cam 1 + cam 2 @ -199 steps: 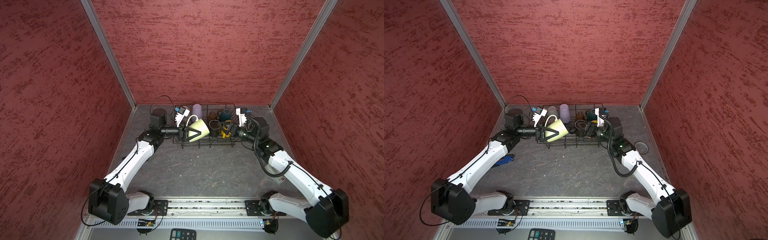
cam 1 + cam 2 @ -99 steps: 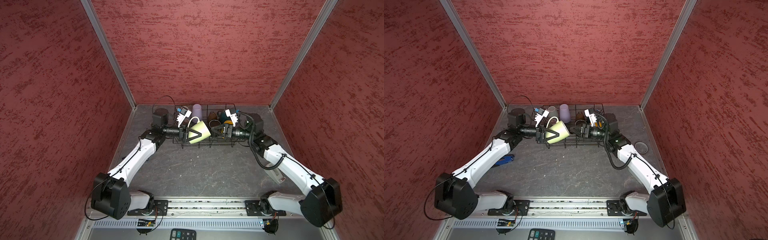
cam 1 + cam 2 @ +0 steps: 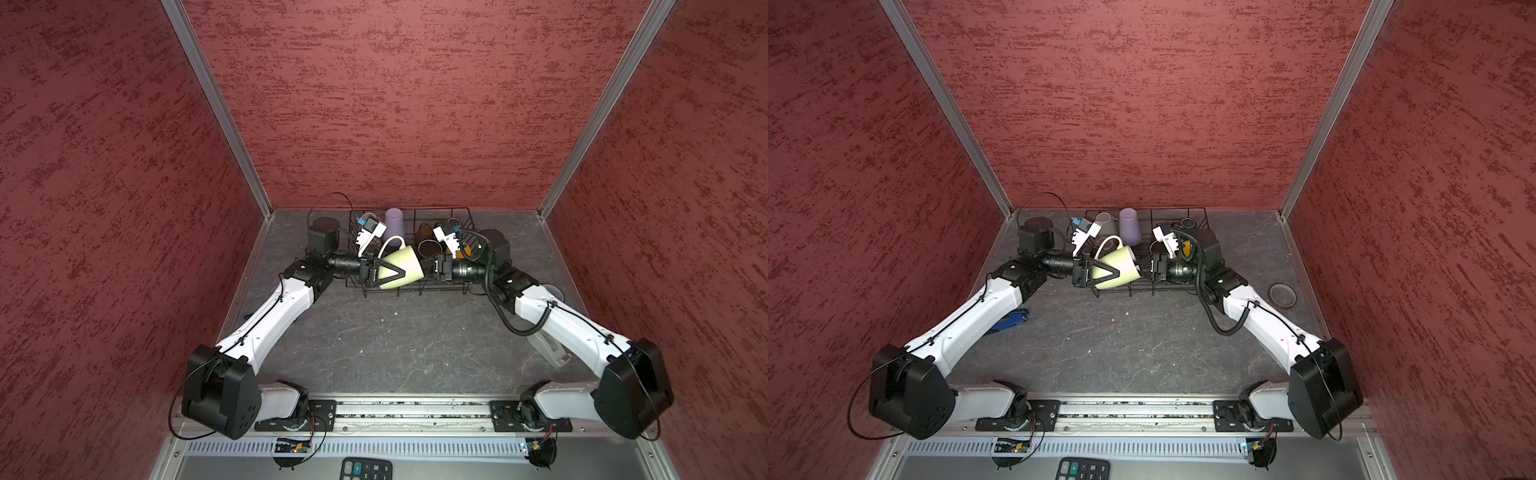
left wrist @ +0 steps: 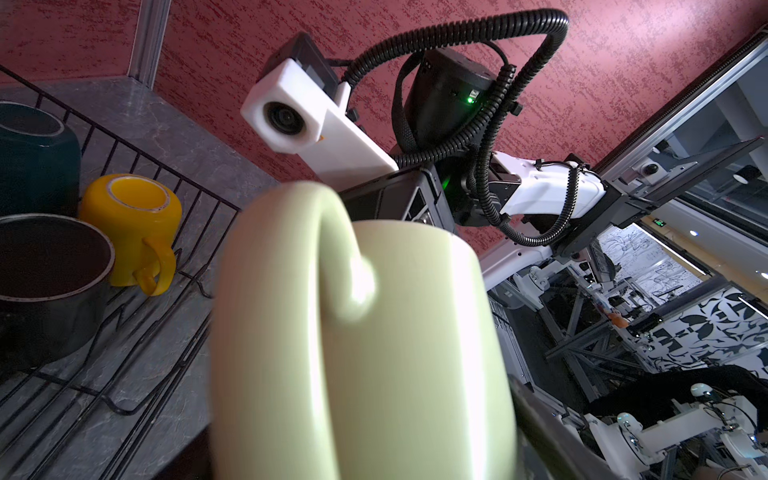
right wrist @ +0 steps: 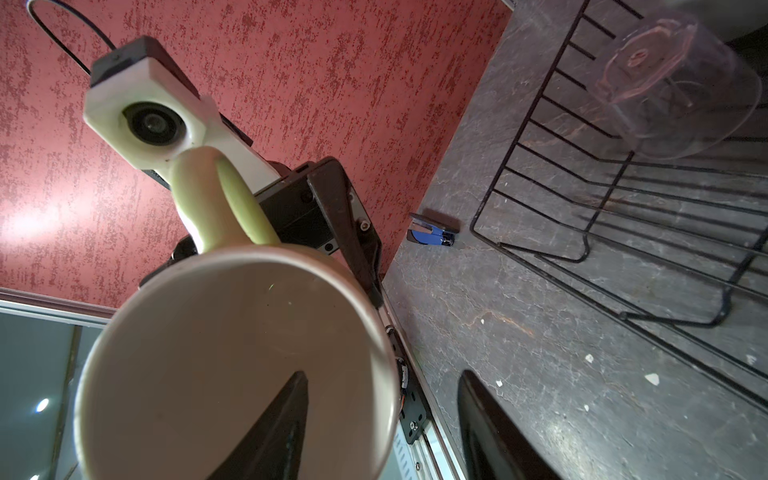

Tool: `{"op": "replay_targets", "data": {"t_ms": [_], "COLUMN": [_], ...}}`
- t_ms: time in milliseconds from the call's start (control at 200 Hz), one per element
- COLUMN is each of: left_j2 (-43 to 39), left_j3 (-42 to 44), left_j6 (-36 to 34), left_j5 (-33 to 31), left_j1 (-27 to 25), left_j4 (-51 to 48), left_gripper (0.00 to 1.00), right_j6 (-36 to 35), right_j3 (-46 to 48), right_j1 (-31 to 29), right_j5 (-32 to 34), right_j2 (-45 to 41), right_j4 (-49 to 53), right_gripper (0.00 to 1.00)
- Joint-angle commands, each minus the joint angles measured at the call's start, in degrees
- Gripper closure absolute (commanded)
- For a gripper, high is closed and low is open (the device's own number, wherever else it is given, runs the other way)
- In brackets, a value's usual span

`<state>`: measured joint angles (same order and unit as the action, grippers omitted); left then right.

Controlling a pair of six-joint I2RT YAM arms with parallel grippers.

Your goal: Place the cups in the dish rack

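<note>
The left claw (image 3: 400,274) is clamped on the green mug (image 3: 409,259) near its base, with one black finger laid across the upper side of the wall. The mug is held on its side above the front edge of the rack (image 3: 415,210), with its handle uppermost and its mouth turned toward the right claw (image 3: 428,266). In the right wrist view that claw's jaws are seen apart. One finger (image 5: 274,419) is set inside the mouth and the other stands outside the rim, with a gap between it and the wall. The rim is straddled but not gripped. Whether the inner finger touches the wall cannot be told.

Other cups are seen inside the rack, behind the mug. A lilac tumbler (image 3: 394,222) is stood upside down at the back, with a grey mug (image 3: 1106,222) just beside it. A clear glass (image 5: 681,83) is placed base up near the left end. A yellow mug (image 4: 133,224), a teal mug (image 4: 37,162) and a dark mug (image 4: 45,282) are grouped at the right end.

On the table, a blue stapler (image 5: 432,235) is seen outside the rack's left end. A tape dispenser (image 3: 548,351) is partly hidden under the right arm.
</note>
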<state>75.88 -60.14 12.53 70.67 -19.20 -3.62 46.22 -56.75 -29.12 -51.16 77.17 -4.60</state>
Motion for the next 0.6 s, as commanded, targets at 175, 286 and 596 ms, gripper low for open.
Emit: {"op": "replay_targets", "data": {"t_ms": [175, 286, 596], "left_j2": [0.65, 0.60, -0.44], "left_j3": [-1.32, -1.12, 0.17], "left_j6": [-1.44, -1.46, -1.73], "left_j5": [-0.35, -1.12, -3.46], "left_j1": [-0.65, -0.92, -1.54], "left_j4": [2.82, 3.11, 5.96], "left_gripper": [1.00, 1.00, 0.74], "right_j6": [5.35, 9.09, 17.47], "right_j3": [-0.81, 0.84, 4.14], "right_j1": [-3.39, -3.68, -4.12], "right_j5": [-1.51, -1.47, -0.47], "right_j2": [1.57, 2.09, 2.95], "right_j4": [-6.88, -12.09, -23.28], "right_gripper": [0.67, 0.77, 1.00]}}
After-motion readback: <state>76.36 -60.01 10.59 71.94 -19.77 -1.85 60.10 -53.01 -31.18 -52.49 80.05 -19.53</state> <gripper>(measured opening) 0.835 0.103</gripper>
